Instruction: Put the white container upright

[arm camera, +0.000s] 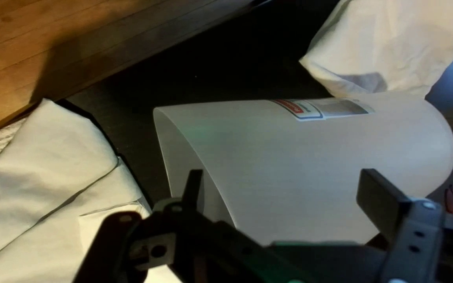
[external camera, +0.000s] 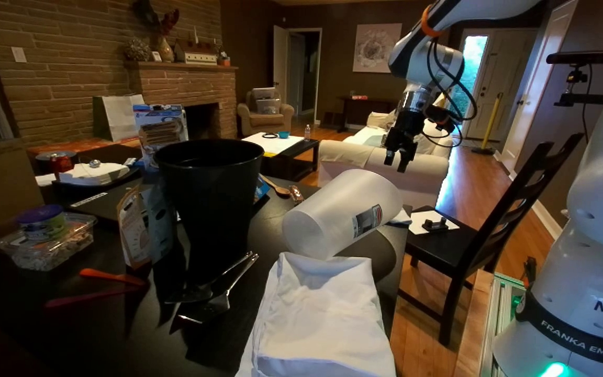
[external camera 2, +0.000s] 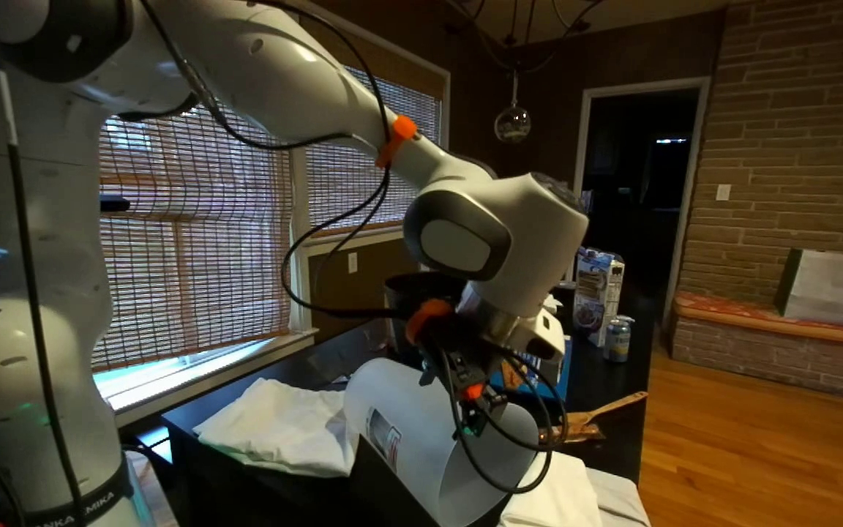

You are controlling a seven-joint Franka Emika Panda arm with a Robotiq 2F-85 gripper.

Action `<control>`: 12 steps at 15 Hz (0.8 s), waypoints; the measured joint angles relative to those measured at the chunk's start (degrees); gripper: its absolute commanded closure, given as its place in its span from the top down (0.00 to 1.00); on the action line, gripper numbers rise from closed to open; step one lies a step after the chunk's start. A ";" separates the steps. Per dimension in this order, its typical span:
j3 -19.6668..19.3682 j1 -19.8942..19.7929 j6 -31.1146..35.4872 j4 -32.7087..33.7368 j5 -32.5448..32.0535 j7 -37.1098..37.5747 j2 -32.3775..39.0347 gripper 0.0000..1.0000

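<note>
Over a black surface [external camera: 266,235] reached the white Franka Emika arm [external camera 2: 282,80]. A tall black bin [external camera: 207,193] stood upright there. The translucent white container [external camera: 335,209], similar in bulk, lay on its side on the surface, near the bin, its inside partly visible in the wrist view. A folded white cloth [external camera: 327,324] lay just beside one end of it. A wooden spoon [external camera: 282,191] rested near the container. The fingers [arm camera: 382,198] stood wide apart, with a gap between them and the container in an exterior view. A printed label [external camera: 367,220] marked the container's flank.
</note>
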 measured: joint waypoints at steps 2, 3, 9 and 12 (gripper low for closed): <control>1.28 -1.67 -0.52 1.39 4.13 -1.88 2.52 1.00; 1.92 -2.41 -0.51 2.02 5.80 -2.37 3.65 1.00; 5.65 -5.78 -0.40 6.09 12.53 -4.06 9.36 0.74; 7.06 -7.02 -0.43 7.66 15.47 -4.55 11.29 0.52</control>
